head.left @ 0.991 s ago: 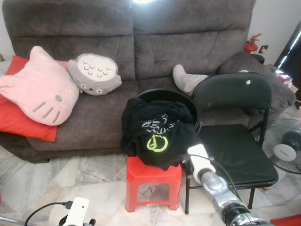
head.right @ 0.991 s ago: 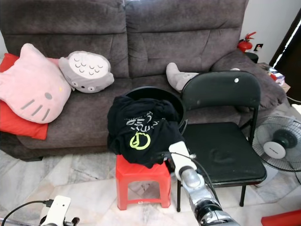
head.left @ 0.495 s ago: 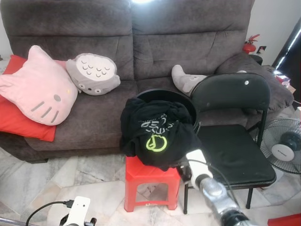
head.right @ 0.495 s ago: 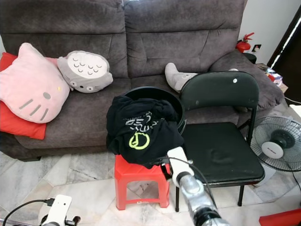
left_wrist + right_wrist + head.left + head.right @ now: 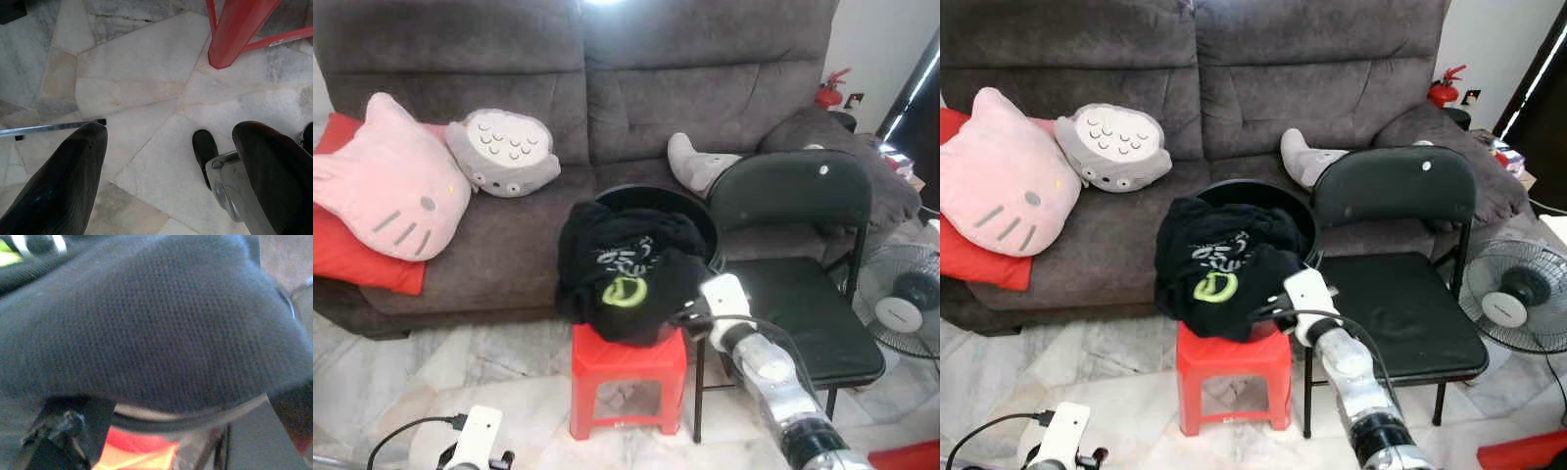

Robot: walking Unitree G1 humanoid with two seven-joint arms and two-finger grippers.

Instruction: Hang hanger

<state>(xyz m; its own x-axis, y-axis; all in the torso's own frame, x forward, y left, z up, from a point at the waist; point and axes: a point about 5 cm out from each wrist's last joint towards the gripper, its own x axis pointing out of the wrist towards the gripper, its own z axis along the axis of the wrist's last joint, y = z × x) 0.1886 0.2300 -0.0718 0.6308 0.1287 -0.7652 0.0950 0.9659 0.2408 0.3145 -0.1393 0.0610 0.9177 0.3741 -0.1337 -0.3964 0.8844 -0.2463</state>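
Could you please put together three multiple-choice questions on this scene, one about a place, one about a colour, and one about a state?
1. Where does the black basin holding the black garment rest?
A. on the sofa seat
B. on the red stool
C. on the black folding chair

2. What colour is the round logo on the garment?
A. white
B. pink
C. yellow-green

3. How do the left gripper's fingers stand in the left wrist view?
A. spread apart over bare floor
C. closed on the garment
B. closed on a hanger

Answers: 1 B, the basin sits on top of the red stool, beside the folding chair. 2 C, the logo is yellow-green on the black cloth. 3 A, the left gripper shows marble floor between its fingers, while the right gripper reaches against the garment.
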